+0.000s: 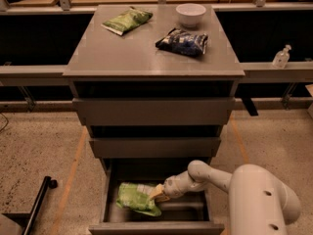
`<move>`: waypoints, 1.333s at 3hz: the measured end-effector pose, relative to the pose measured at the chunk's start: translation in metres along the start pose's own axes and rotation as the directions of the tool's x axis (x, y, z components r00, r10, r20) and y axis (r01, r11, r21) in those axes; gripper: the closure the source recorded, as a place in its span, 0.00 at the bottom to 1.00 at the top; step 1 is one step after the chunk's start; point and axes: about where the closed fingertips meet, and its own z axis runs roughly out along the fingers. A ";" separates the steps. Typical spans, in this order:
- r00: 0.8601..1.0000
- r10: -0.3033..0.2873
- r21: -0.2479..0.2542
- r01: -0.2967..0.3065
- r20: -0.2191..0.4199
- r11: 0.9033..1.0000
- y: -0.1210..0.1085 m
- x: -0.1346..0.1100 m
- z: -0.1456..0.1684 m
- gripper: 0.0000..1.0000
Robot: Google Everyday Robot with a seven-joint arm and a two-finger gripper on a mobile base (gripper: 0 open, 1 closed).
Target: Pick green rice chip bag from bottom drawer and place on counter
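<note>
The bottom drawer stands pulled open at the foot of the cabinet. The green rice chip bag is held off its floor at the left, puffy and light green with a whitish patch at its top. My gripper reaches into the drawer from the right and sits at the bag's right end, holding it. The counter is the grey cabinet top above.
On the counter lie a flatter dark green bag, a dark blue-and-white bag and a white bowl. Two shut grey drawers sit above the open one. A clear bottle stands on the right side rail. A black pole lies on the floor at left.
</note>
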 end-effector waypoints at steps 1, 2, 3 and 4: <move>1.000 -0.018 -0.034 0.018 0.002 0.999 0.014 0.020 -0.043 1.00; 0.999 -0.053 -0.081 0.053 0.005 0.995 0.037 0.043 -0.101 1.00; 0.995 -0.095 -0.085 0.096 0.009 0.992 0.065 0.055 -0.163 1.00; 0.982 -0.177 -0.048 0.180 0.070 0.982 0.099 0.052 -0.227 1.00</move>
